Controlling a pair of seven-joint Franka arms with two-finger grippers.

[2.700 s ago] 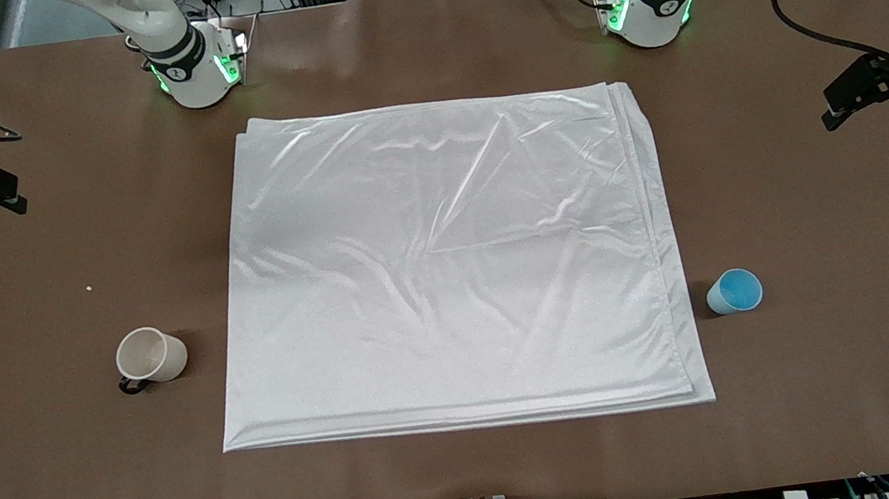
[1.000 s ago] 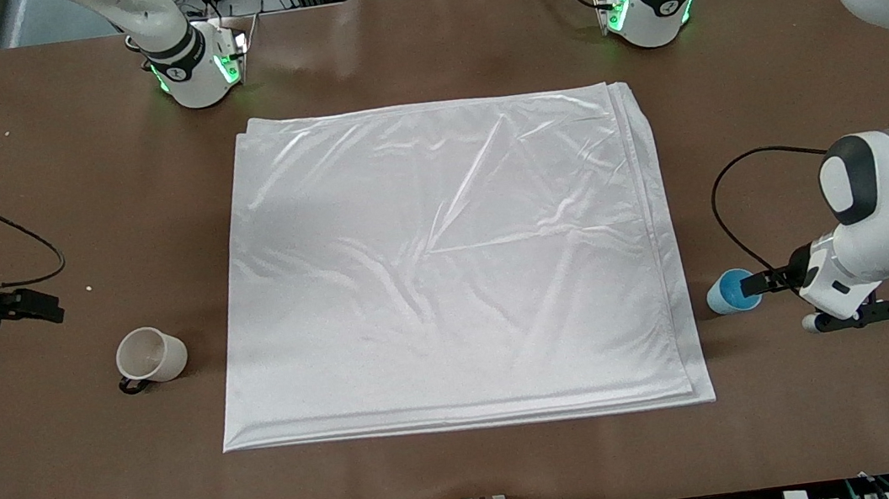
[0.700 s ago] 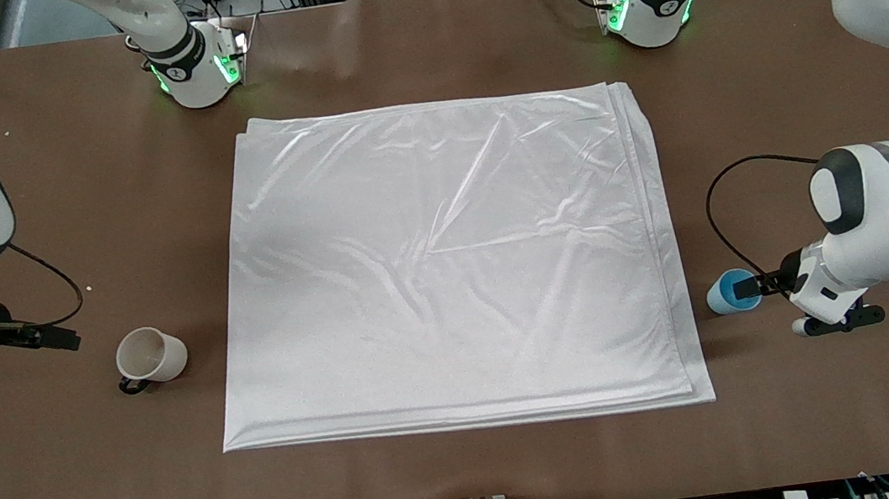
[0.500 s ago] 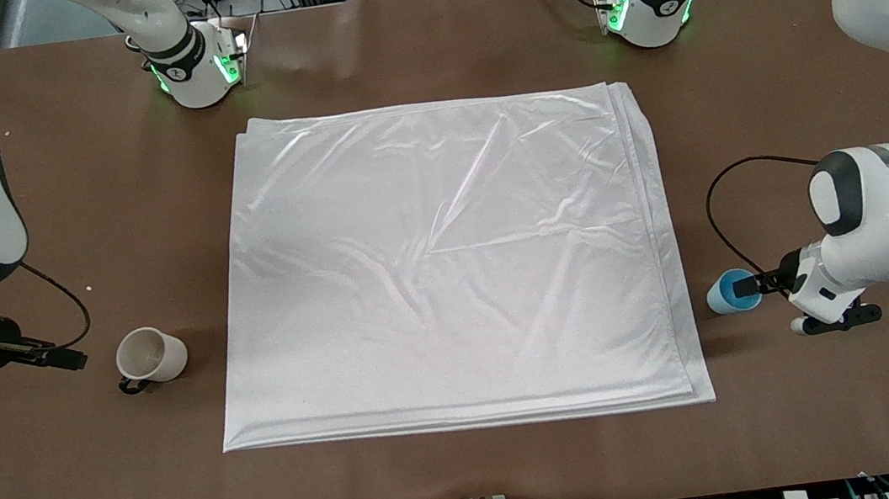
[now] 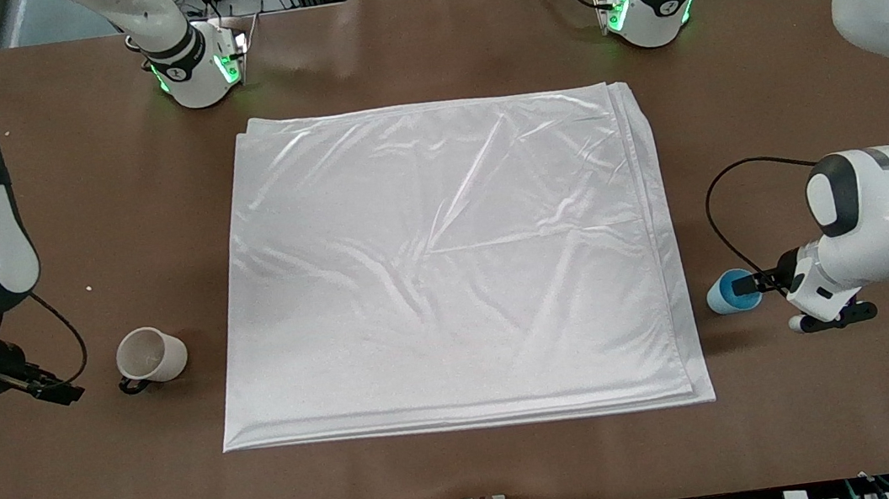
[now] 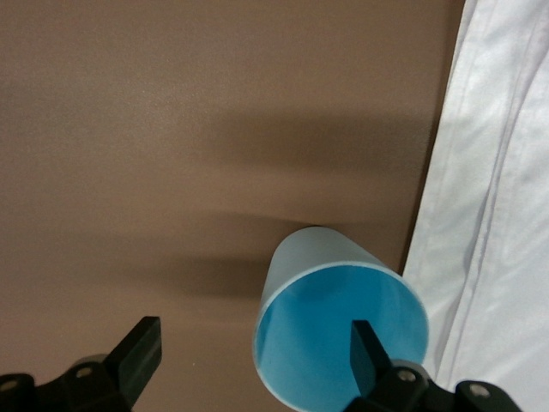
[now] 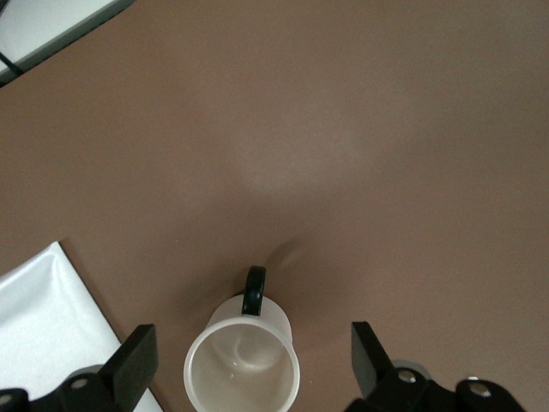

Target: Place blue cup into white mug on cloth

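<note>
The blue cup (image 5: 728,293) stands upright on the brown table, just off the cloth's (image 5: 447,266) edge at the left arm's end. My left gripper (image 5: 754,285) is open and low at the cup. In the left wrist view the cup (image 6: 339,330) fills the lower middle; one finger (image 6: 367,352) is over its mouth, the other (image 6: 137,354) is outside it. The white mug (image 5: 152,355) stands upright off the cloth at the right arm's end, its black handle (image 7: 253,290) turned away from the cloth. My right gripper (image 5: 63,392) is open, still well above the table, apart from the mug (image 7: 243,365).
The ends of two other, idle arms show at the table edge farthest from the front camera. A black cable (image 5: 713,191) loops over the table by the left arm. A tiny white crumb (image 5: 88,288) lies near the right arm. Cloth edges show in the wrist views (image 6: 497,172) (image 7: 43,326).
Both arms came in from the table ends and came down. The left gripper has reached the blue cup. The right gripper has moved toward the front camera, level with the mug.
</note>
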